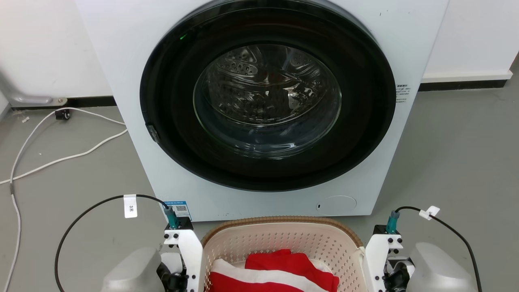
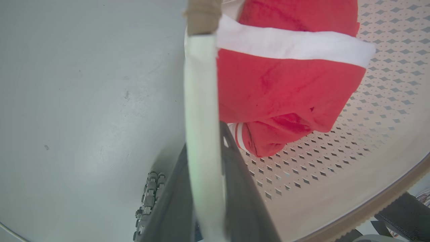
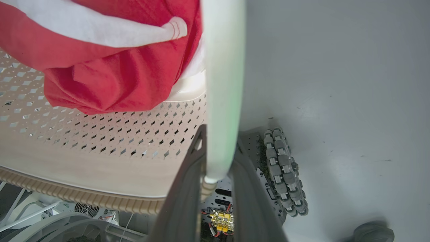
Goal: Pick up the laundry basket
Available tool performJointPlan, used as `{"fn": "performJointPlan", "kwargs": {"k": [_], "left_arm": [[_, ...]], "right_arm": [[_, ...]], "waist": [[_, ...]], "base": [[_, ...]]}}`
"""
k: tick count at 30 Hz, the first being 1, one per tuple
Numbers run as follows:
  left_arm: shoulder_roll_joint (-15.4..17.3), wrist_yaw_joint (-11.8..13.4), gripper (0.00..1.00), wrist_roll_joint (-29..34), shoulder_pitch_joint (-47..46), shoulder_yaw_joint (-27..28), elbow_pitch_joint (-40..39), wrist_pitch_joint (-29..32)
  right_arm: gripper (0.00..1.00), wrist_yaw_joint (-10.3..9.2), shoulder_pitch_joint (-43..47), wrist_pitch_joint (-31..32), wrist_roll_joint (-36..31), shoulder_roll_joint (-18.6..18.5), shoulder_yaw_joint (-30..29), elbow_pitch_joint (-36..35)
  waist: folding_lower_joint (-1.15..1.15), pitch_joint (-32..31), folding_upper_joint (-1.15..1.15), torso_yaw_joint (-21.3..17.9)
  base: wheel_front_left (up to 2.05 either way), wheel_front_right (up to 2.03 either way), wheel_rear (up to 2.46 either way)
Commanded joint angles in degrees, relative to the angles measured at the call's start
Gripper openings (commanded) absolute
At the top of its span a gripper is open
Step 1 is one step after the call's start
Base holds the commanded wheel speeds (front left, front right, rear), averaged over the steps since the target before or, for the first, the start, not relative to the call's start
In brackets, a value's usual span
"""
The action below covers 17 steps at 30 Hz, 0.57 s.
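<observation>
Grey floor [image 1: 466, 162]; left jaws, right jaws grip laundry basket [image 1: 284, 239].

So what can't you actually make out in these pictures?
Head view: near half of the laundry basket, cut off by the bottom edge.
Head view: whatever lies in the drum, muddled by reflections on the door glass.
Head view: print on the sticker, too small.
Left wrist view: the handle, blurred.

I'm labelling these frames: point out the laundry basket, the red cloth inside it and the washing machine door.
laundry basket [image 1: 284, 238], head view, perforated far inner wall.
red cloth [image 2: 285, 87], left wrist view, middle of the red fabric.
washing machine door [image 1: 267, 97], head view, centre of its glass.
</observation>
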Motion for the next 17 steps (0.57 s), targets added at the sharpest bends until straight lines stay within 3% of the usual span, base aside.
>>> {"fn": "performJointPlan", "kwargs": {"k": [1,17], "left_arm": [[1.3,0.1,0.0,-0.1,0.0,-0.1,0.7,-0.2],[1.5,0.1,0.0,-1.3,-0.4,-0.9,1.0,-1.0]], "right_arm": [[0.0,-0.16,-0.4,0.2,-1.1,-1.4,-0.1,0.3],[0.0,-0.16,-1.2,0.5,-3.6,-0.9,-2.6,0.2]], "waist": [[0.0,0.0,0.0,0.1],[0.0,0.3,0.0,0.0]], "base": [[0.0,0.0,0.0],[0.0,0.0,0.0]]}}
